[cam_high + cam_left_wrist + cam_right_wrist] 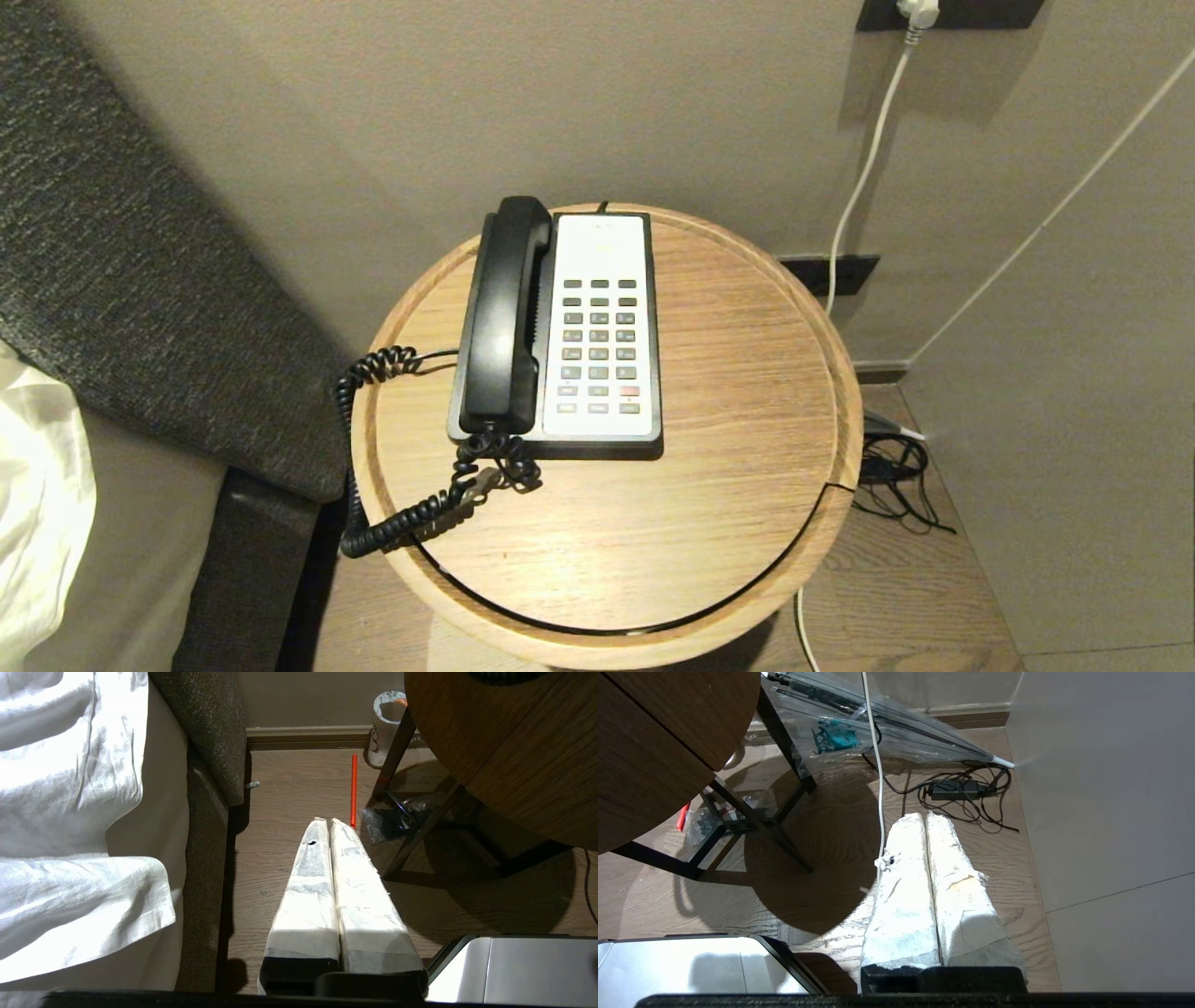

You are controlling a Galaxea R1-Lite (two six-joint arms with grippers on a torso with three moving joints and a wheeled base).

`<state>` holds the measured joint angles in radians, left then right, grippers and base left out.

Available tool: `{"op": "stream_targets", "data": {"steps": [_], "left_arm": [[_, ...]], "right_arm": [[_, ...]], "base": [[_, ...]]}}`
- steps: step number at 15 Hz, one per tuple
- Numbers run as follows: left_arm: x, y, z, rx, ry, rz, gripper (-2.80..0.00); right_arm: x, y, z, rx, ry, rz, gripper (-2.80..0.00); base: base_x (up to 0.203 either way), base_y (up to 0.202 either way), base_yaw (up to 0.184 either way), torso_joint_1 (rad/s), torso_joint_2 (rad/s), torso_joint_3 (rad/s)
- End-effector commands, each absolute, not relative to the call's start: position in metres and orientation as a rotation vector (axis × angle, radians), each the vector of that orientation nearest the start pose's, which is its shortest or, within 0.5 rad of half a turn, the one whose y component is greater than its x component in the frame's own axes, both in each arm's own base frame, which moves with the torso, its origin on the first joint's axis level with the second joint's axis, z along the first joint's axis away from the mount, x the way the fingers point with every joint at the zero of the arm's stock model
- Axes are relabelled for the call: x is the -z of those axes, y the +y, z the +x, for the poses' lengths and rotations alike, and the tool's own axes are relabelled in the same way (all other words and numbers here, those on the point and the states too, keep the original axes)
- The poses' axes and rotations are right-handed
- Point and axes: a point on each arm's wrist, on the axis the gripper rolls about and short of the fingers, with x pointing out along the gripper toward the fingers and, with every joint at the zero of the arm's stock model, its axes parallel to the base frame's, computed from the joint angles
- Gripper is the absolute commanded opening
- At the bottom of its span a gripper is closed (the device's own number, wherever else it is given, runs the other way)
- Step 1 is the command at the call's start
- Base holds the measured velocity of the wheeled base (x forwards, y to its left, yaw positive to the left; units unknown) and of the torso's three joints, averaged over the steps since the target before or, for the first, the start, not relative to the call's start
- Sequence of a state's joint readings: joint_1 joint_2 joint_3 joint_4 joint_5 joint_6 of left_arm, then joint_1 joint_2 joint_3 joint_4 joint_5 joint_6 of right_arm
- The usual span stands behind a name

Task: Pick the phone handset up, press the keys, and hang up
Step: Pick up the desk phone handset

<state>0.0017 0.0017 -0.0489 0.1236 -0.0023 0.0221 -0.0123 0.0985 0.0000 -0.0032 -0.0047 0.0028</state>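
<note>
The black phone handset [504, 313] lies in its cradle on the left side of the phone base, on the round wooden table [738, 448]. Its coiled cord [411, 504] loops off the table's left edge. The keys [598, 345] form a grid of dark buttons on the white faceplate, with one reddish key near the bottom right. Neither arm shows in the head view. My left gripper [328, 821] hangs low beside the bed, fingers shut and empty. My right gripper [924, 815] hangs low above the floor to the right of the table, shut and empty.
A bed with white sheets [70, 812] and a grey headboard [121, 261] stands left of the table. A white cable [868, 159] runs down the wall. A power adapter [959, 789] with cords, a folded clear umbrella [887, 723], a cup [387, 723] and a red stick [354, 788] lie on the floor.
</note>
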Motion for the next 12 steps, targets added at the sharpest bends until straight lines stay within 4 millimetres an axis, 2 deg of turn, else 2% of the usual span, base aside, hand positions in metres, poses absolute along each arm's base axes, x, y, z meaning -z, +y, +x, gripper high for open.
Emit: {"op": "stream_targets", "data": {"steps": [1, 8, 9, 12], "left_arm": [[-0.077, 0.000, -0.027, 0.003, 0.075, 0.026, -2.80], [-0.078, 0.000, -0.028, 0.012, 0.076, 0.032, -2.80], [-0.086, -0.001, -0.030, 0.022, 0.055, 0.038, -2.80], [-0.145, -0.002, -0.039, 0.094, 0.033, 0.033, -2.80]], "right_arm": [[-0.078, 0.000, -0.015, 0.017, 0.094, 0.003, -2.80], [-0.078, 0.000, -0.015, 0.017, 0.095, 0.003, -2.80], [-0.078, 0.000, -0.015, 0.017, 0.095, 0.003, -2.80], [-0.078, 0.000, -0.015, 0.017, 0.094, 0.003, -2.80]], "base": [[0.000, 0.000, 0.000, 0.000, 0.00, 0.000], [0.000, 0.000, 0.000, 0.000, 0.00, 0.000], [0.000, 0.000, 0.000, 0.000, 0.00, 0.000], [0.000, 0.000, 0.000, 0.000, 0.00, 0.000]]}}
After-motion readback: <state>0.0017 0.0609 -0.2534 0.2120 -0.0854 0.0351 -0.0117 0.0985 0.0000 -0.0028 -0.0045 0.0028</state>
